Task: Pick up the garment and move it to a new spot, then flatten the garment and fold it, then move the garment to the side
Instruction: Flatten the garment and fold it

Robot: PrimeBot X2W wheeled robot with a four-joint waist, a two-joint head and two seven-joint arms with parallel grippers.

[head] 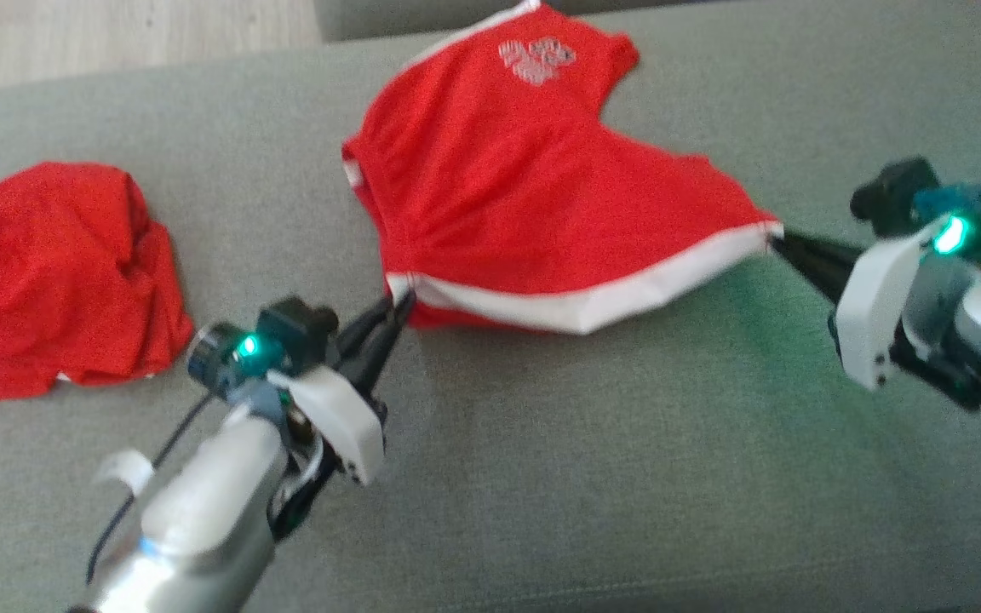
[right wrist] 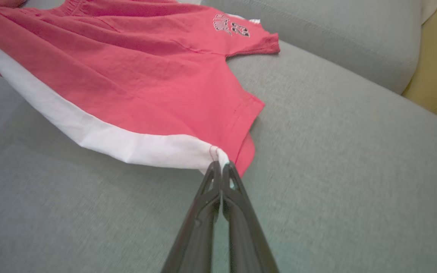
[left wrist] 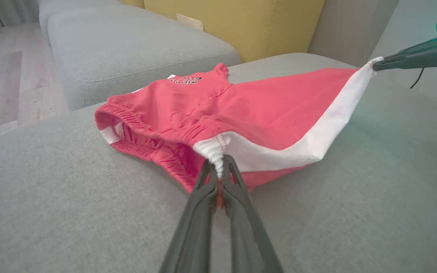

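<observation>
The garment [head: 524,196] is a pair of red shorts with a white side stripe and a pale logo, spread on the grey sofa cushion [head: 627,460]. My left gripper [head: 401,305] is shut on the waistband corner where the stripe begins. My right gripper [head: 778,240] is shut on the stripe's other end at the leg hem. The stripe edge hangs slack between them, lifted slightly off the cushion. In the left wrist view the garment [left wrist: 241,110] bunches at my left gripper [left wrist: 218,167]. In the right wrist view my right gripper [right wrist: 221,163] pinches the garment [right wrist: 146,87] at its white corner.
A second red garment [head: 56,272] lies crumpled at the cushion's left. Wooden floor [head: 116,34] shows beyond the far left edge. Another grey cushion [left wrist: 127,41] and a yellow surface [left wrist: 249,22] stand behind.
</observation>
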